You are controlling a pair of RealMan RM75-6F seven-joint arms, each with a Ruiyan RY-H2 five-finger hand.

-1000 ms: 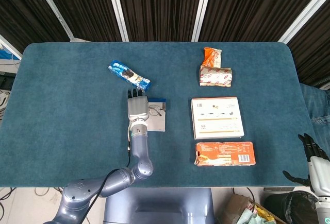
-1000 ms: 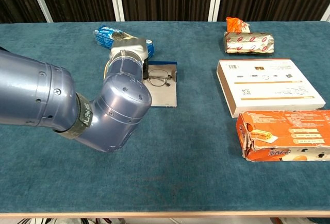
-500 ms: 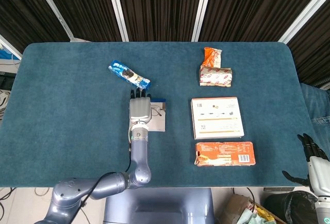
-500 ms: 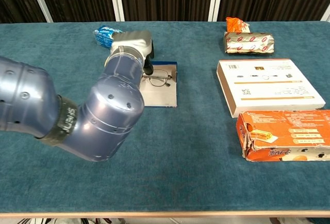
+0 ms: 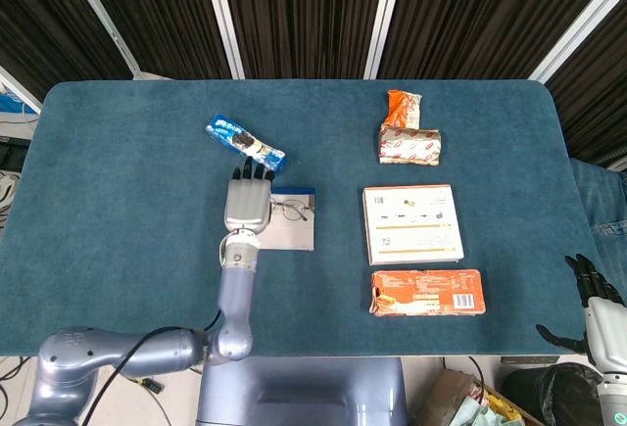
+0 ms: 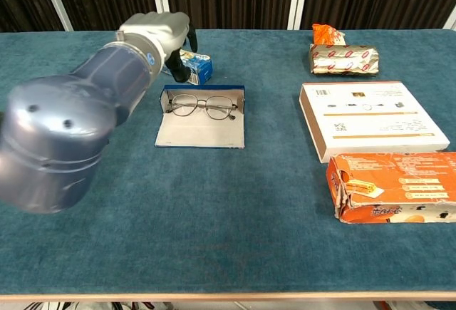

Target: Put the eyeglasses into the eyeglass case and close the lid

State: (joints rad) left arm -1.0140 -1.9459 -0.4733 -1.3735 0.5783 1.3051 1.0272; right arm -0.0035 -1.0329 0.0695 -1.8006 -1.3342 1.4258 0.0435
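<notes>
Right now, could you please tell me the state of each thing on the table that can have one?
eyeglass case: open, lid flat on the table.
eyeglasses: inside the case, unfolded or folded cannot be told.
left hand: raised beside the case, holding nothing.
right hand: off the table edge, fingers apart, empty.
orange box: torn open at its left end.
white box: closed, lying flat.

Blue cookie packet (image 5: 245, 144), orange snack bag (image 5: 403, 108), wrapped roll (image 5: 409, 145), white box (image 5: 411, 223), orange carton (image 5: 427, 292), teal table (image 5: 127, 211)

teal-covered table (image 5: 118, 181) before dark slatted wall (image 5: 304, 15) with white battens
</notes>
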